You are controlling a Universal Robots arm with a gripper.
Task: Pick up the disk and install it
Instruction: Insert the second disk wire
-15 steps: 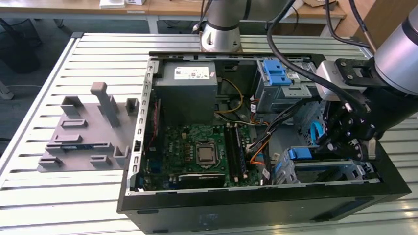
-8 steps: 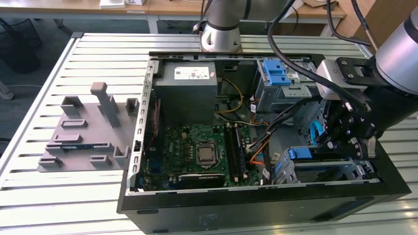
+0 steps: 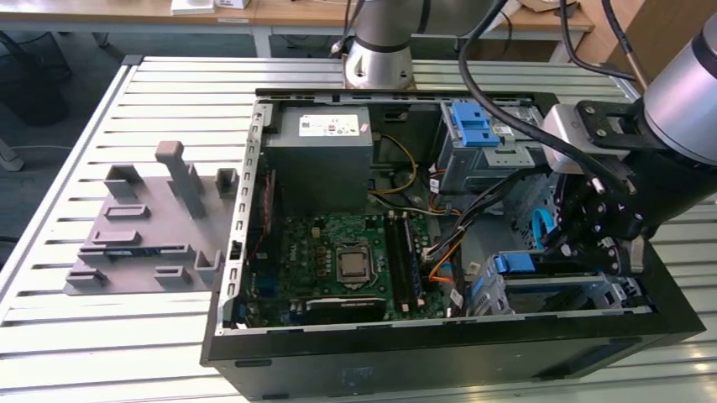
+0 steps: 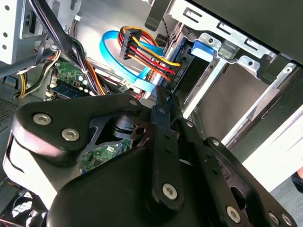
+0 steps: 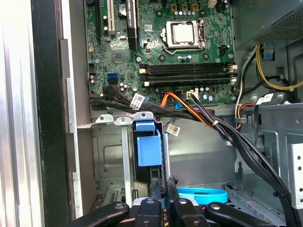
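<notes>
My arm (image 3: 700, 80) is a fat silver-grey tube, with a second silver segment (image 3: 379, 46) standing at twelve o'clock behind the case. Thick black cables (image 3: 526, 92) loop along it to a pale grey wrist block (image 3: 573, 134). Below that I see the gripper (image 3: 599, 239), all black linkage bars. In the second wrist view the gripper (image 4: 163, 101) shows matte black plates studded with round silver screws (image 4: 70, 135); in the first wrist view the gripper (image 5: 163, 189) is black, with rounded links.
</notes>
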